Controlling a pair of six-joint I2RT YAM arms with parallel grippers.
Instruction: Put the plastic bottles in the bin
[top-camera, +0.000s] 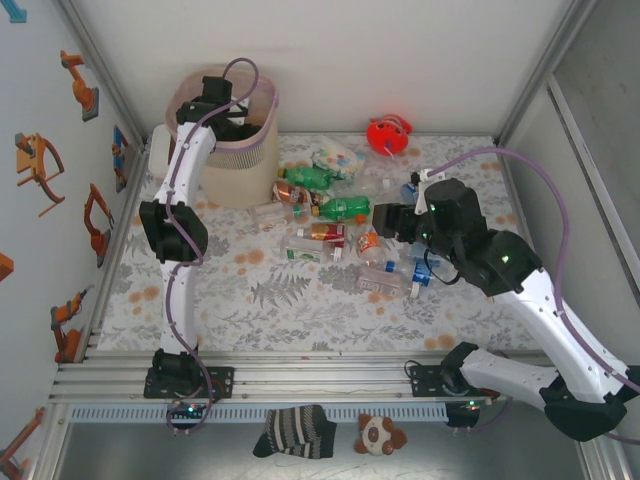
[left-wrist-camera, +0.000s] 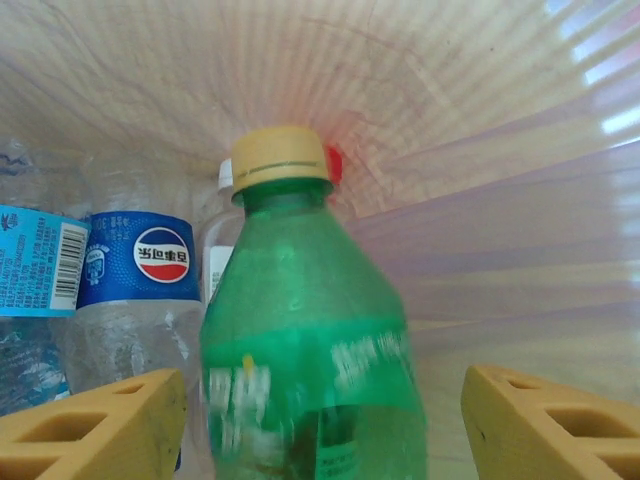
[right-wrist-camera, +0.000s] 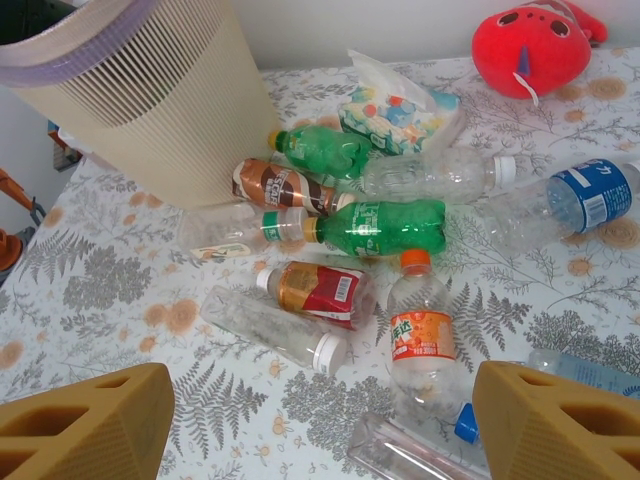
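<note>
My left gripper (top-camera: 225, 105) reaches down into the pale pink bin (top-camera: 262, 140). In the left wrist view it (left-wrist-camera: 325, 430) is open, and a blurred green bottle (left-wrist-camera: 310, 330) with a yellow cap stands between its fingers with a gap on the right side. A blue-labelled bottle (left-wrist-camera: 140, 280) lies on the bin floor behind it. My right gripper (top-camera: 385, 222) hovers open over the loose bottles on the table. Below it (right-wrist-camera: 320, 430) lie an orange-labelled bottle (right-wrist-camera: 420, 335), a red-labelled one (right-wrist-camera: 320, 292), a clear white-capped one (right-wrist-camera: 275, 328) and a green one (right-wrist-camera: 385, 225).
A red round toy (right-wrist-camera: 535, 45) and a patterned packet (right-wrist-camera: 400, 110) sit behind the bottles near the back wall. The bin (right-wrist-camera: 150, 100) stands at the table's far left corner. Frame rails border the table on both sides.
</note>
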